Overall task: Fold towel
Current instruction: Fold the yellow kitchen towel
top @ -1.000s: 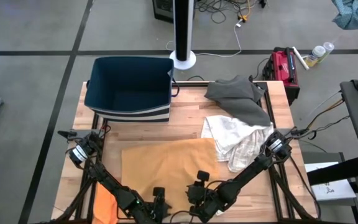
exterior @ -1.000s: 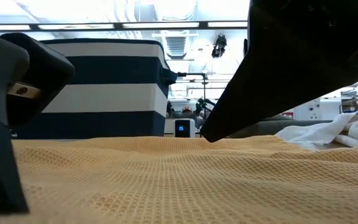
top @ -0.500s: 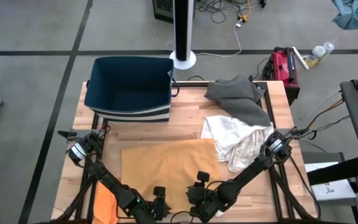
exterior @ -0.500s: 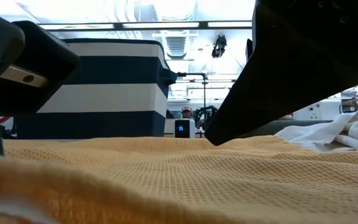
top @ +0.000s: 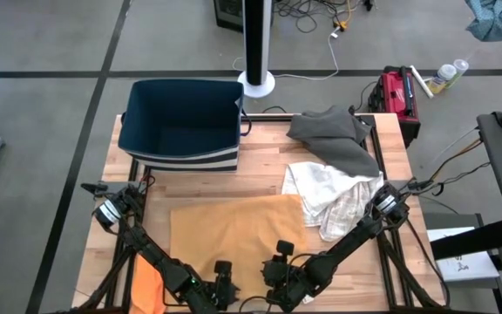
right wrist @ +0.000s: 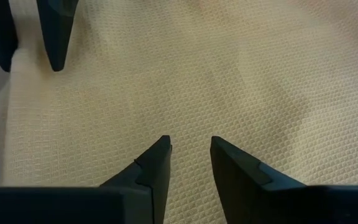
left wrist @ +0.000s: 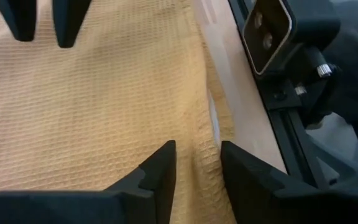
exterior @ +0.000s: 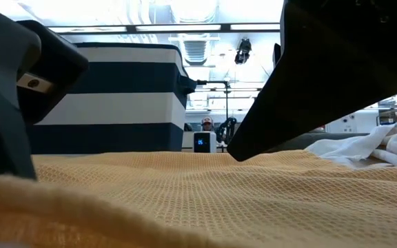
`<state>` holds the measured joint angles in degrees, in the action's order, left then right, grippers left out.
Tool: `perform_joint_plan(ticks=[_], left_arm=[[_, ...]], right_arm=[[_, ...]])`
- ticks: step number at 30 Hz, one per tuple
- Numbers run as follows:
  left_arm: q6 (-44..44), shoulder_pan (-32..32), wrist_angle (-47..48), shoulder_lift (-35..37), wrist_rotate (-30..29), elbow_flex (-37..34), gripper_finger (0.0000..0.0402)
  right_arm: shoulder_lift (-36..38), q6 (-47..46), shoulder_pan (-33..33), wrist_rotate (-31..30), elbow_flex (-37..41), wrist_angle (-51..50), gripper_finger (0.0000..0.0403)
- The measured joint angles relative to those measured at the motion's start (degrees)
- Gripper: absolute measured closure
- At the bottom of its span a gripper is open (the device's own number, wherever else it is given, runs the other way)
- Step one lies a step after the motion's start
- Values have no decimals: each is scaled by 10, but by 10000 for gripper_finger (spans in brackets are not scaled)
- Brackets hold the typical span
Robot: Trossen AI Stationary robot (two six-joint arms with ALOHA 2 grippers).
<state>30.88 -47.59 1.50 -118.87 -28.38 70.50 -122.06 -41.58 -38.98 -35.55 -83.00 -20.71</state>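
both hands (left wrist: 194, 165) (right wrist: 188, 155) part-open, empty, over yellow towel (top: 234, 231)

Both arms reach low at the near edge, left hand (left wrist: 194, 165) and right hand (right wrist: 189, 155) each part-open.

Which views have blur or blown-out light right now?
Low view: ceiling lights blown out along the top, and the near edge of the yellow towel is a soft blur, with the striped bin behind it sharper. High view: even light, faint shadows. Left wrist view: towel weave blurred between the left gripper fingers.
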Motion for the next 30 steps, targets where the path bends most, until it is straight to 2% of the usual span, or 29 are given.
perform_joint_plan(ticks=[4, 11, 20, 23, 26, 30], left_arm=[[0, 2, 2, 0, -6, 0, 311], [1, 2, 3, 4, -5, 0, 394], [-15, 2, 3, 17, 11, 1, 354], [-13, 2, -6, 17, 45, 1, 362], [-21, -1, -36, 17, 80, 1, 389], [-24, -4, -35, 16, 85, 1, 392]], right_arm=[[0, 0, 0, 0, 0, 0, 303], [0, 0, 0, 0, 0, 0, 314], [0, 0, 0, 0, 0, 0, 300], [0, 0, 0, 0, 0, 0, 296], [0, 0, 0, 0, 0, 0, 295], [0, 0, 0, 0, 0, 0, 301]])
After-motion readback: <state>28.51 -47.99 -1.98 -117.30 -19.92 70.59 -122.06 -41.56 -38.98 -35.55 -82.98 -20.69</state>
